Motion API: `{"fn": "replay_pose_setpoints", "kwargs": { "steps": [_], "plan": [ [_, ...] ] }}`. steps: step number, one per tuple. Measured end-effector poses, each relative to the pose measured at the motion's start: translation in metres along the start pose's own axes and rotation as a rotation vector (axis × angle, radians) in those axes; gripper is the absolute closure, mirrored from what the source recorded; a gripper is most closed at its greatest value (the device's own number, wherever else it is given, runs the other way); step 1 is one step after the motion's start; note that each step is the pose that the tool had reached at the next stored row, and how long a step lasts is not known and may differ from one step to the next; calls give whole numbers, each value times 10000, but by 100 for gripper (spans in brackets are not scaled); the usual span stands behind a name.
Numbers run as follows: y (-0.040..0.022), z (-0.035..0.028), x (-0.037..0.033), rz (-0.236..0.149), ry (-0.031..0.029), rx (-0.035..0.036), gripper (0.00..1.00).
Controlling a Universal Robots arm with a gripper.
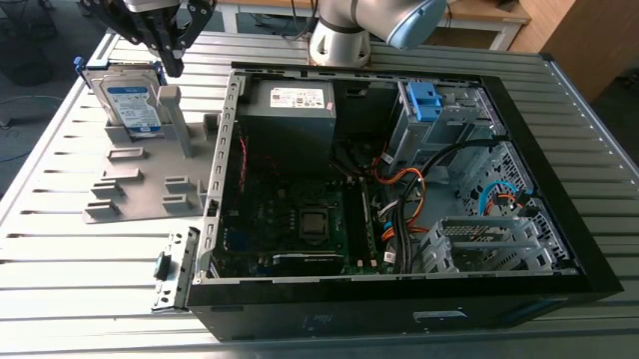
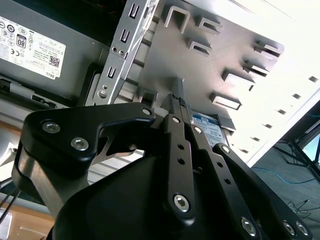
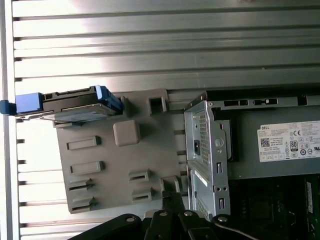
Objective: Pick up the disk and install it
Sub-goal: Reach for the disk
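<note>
On a ribbed aluminium table: an open case, flat on its side, and just beside it, at the exterior view's left, a grey holder. In the holder's far slot, upright on edge, the disk, blue-framed. Close over the disk's case-side corner, the gripper, fingers together, clamped on nothing. Beyond the table: dark floor with cables, pale wooden furniture.

Disk stands on the holder plate, exterior view's left of the computer case; pincer near it.
</note>
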State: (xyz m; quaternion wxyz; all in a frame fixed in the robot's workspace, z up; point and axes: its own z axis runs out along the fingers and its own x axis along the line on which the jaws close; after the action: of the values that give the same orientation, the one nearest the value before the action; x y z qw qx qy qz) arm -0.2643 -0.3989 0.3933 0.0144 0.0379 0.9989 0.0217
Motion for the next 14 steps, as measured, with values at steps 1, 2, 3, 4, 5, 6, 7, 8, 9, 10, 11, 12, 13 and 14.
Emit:
{"fn": "replay_pose_setpoints", "kwargs": {
  "steps": [1,2,3,4,5,6,7,8,9,10,11,12,13,14],
  "plan": [
    [-1,0,7,0,0,-1,89],
    [-1,0,13,0,0,-1,89],
    [-1,-1,20,0,0,-1,89],
    [-2,-1,27,0,0,0,89],
    [-2,-1,33,0,0,-1,89],
    [-3,-1,41,0,0,-1,89],
    [-3,-1,48,0,0,0,89],
    [-4,-2,54,0,0,-1,89],
    [-5,-2,61,0,0,-1,89],
    [-5,-2,69,0,0,-1,89],
    [-6,-2,76,0,0,-1,89],
    [-6,-3,83,0,0,0,89],
    [-7,-3,91,0,0,-1,89],
    [-7,-3,99,0,0,-1,89]
  ]
}}
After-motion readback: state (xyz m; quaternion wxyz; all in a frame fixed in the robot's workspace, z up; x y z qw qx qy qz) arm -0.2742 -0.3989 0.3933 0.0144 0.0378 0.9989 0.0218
